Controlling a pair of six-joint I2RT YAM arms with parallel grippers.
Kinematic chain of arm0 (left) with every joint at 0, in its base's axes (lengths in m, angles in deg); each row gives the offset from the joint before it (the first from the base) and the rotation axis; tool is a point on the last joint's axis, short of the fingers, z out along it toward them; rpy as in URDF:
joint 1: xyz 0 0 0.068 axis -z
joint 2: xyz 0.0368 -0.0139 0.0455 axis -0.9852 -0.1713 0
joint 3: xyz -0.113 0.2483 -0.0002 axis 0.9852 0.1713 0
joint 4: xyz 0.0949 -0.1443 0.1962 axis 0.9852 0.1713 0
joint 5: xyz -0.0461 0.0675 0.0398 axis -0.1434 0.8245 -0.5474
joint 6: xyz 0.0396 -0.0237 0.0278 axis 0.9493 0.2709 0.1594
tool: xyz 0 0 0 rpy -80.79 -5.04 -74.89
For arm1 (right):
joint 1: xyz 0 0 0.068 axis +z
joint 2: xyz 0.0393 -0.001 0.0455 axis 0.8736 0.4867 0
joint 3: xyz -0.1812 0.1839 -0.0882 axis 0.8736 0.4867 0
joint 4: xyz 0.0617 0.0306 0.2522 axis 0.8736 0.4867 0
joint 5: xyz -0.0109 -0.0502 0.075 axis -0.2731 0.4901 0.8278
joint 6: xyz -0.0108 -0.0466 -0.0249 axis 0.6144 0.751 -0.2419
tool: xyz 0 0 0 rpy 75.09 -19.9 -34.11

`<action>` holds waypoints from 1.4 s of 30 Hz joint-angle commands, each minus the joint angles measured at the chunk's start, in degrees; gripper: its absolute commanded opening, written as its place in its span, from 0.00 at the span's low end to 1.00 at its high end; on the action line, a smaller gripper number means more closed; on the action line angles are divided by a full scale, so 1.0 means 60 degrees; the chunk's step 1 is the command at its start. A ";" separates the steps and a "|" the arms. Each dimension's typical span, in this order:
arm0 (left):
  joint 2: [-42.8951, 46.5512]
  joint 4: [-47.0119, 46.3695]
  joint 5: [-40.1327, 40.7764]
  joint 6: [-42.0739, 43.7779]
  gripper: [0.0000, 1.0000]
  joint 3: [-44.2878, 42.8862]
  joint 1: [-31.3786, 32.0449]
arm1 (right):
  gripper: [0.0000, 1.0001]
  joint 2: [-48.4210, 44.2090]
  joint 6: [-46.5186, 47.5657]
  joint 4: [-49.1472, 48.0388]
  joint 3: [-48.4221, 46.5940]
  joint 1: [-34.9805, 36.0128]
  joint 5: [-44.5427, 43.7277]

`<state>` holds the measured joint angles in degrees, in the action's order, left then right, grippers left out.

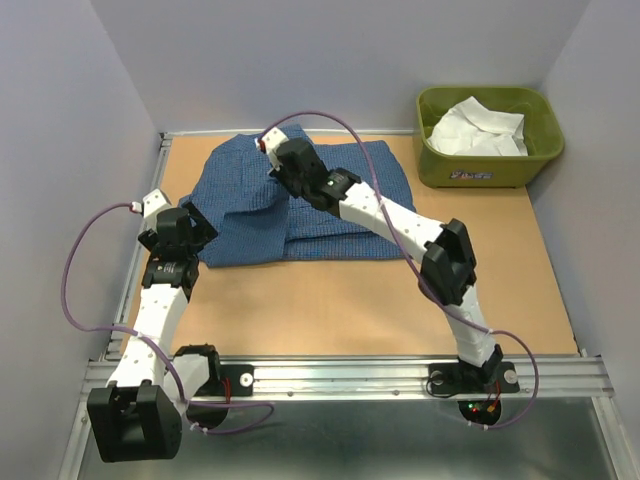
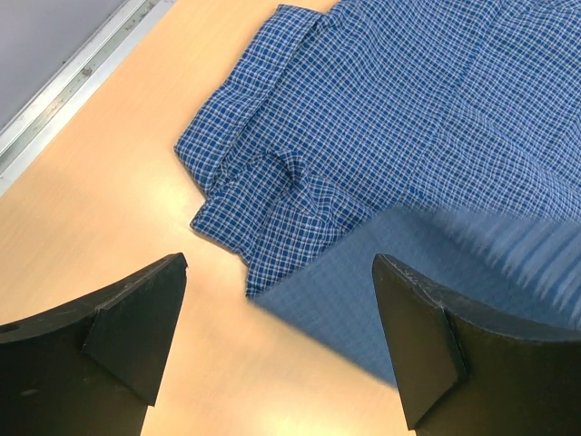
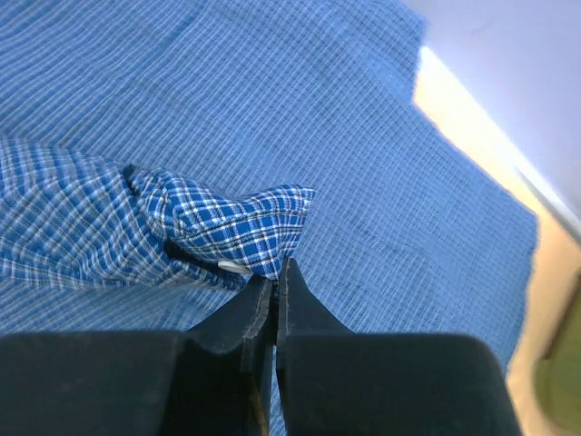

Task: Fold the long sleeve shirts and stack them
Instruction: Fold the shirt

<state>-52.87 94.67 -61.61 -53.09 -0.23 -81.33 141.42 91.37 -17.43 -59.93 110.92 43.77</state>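
The blue checked shirt [image 1: 300,205] lies partly folded across the far middle of the table. My right gripper [image 1: 283,160] is over its far part, shut on a cuff of the blue shirt [image 3: 243,229]; the jaws pinch the cloth edge in the right wrist view. My left gripper [image 1: 185,232] is open and empty at the shirt's left edge; in the left wrist view its fingers [image 2: 136,318] stand wide apart over bare table, with a shirt corner [image 2: 272,209] just beyond. The white shirt [image 1: 478,130] lies crumpled in the tub.
An olive-green plastic tub [image 1: 440,165] stands at the far right corner. Grey walls close in the table on three sides. A metal rail [image 1: 350,375] runs along the near edge by the arm bases.
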 commanded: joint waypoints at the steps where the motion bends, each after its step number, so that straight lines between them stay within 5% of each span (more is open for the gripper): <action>1: -0.0030 -0.0075 0.0277 -0.0090 0.94 -0.0123 0.0096 | 0.01 0.1256 0.0868 -0.0280 -0.2793 -0.0370 -0.0521; 6: -0.0118 -0.0075 0.0248 -0.0104 0.94 -0.0108 0.0169 | 0.00 0.2475 0.1221 -0.1420 -0.4692 -0.0781 -0.0741; 19: -0.0601 -0.0089 0.0014 -0.0001 0.93 -0.0123 0.0609 | 0.01 0.2592 0.2463 -0.8042 -0.3330 -0.1118 -0.1577; 28: -0.0909 -0.0089 -0.0206 0.0028 0.93 -0.0152 0.0653 | 0.05 0.2491 0.2380 -0.7958 -0.2482 -0.1163 -0.0200; 36: -0.1041 -0.0016 -0.0192 -0.0001 0.93 -0.0196 0.0653 | 0.04 0.1085 0.1368 -0.6859 0.0019 -0.0914 0.1118; 40: -0.1202 0.0174 -0.0118 -0.0264 0.83 -0.0254 0.0653 | 0.04 0.0279 0.1062 -0.6552 0.1221 -0.0796 0.1600; 42: -0.1421 0.0174 -0.0235 -0.0455 0.71 -0.0342 0.0653 | 0.04 -0.0028 0.0943 -0.6434 0.1546 -0.0796 0.1792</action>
<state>-60.39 95.30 -63.38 -54.14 -0.25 -77.61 149.85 99.91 -54.32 -53.32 105.19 50.41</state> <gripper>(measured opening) 0.762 0.057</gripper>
